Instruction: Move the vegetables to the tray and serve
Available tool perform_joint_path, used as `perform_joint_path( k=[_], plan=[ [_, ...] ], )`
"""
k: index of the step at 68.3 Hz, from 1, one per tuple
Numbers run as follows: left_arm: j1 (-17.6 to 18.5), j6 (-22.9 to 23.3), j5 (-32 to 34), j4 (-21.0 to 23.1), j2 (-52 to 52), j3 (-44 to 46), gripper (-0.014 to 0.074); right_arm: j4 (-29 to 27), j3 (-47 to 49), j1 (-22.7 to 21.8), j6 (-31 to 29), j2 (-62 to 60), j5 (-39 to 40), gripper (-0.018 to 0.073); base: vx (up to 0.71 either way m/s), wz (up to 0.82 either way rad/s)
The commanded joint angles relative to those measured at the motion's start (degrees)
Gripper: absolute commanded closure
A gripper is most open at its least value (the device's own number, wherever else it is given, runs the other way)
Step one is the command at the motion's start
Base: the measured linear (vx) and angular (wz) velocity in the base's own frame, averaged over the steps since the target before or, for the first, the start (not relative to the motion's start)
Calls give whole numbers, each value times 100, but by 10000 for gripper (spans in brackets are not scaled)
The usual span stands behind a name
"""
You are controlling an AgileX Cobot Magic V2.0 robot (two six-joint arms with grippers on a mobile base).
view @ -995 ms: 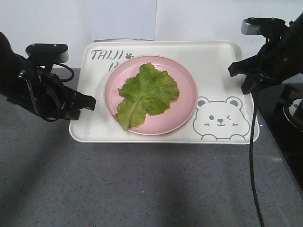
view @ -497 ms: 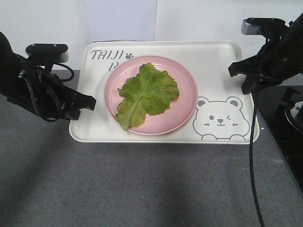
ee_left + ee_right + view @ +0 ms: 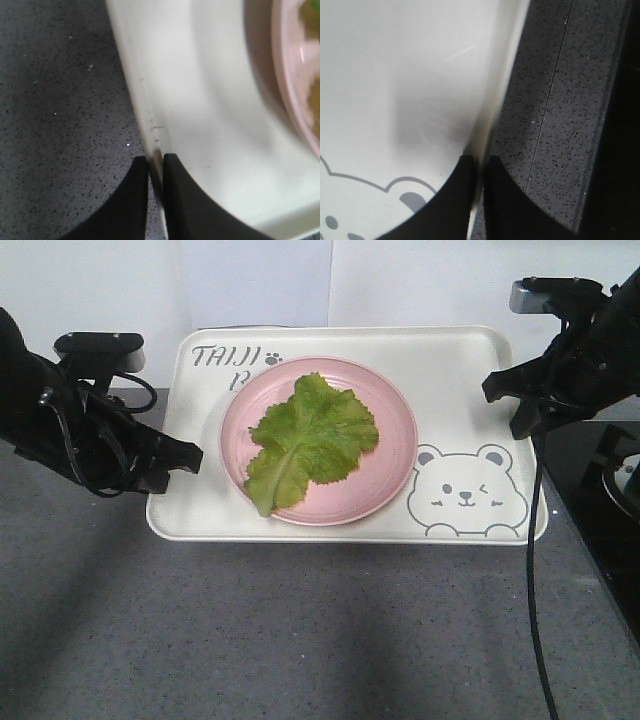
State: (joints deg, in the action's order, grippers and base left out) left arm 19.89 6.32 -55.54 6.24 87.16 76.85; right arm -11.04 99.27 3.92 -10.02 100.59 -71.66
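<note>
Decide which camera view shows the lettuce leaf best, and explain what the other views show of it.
The front-facing view: the whole lettuce leaf lies on the pink plate. The left wrist view catches only a blurred green sliver at its right edge; the right wrist view shows none.

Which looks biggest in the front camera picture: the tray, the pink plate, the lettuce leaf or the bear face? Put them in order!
1. Tray, biggest.
2. Pink plate.
3. Lettuce leaf.
4. Bear face, smallest, though not far behind the leaf.
</note>
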Motion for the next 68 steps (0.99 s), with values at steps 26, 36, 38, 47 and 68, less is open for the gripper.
perform_joint_path(
  k=[26,36,38,47,68],
  plan=[
    [109,-111,501,414,-257,182,602,-456,162,57,-227,-311,-183,565,0,0],
    [109,-111,501,414,-257,182,602,-456,162,57,-227,-311,-183,565,0,0],
    [109,-111,501,414,-257,182,602,-456,162,57,-227,-311,-183,565,0,0],
    [109,-111,501,414,-257,182,602,-456,162,57,-227,-311,-183,565,0,0],
    [109,-111,501,414,-257,182,602,-456,162,57,-227,-311,-183,565,0,0]
  ],
)
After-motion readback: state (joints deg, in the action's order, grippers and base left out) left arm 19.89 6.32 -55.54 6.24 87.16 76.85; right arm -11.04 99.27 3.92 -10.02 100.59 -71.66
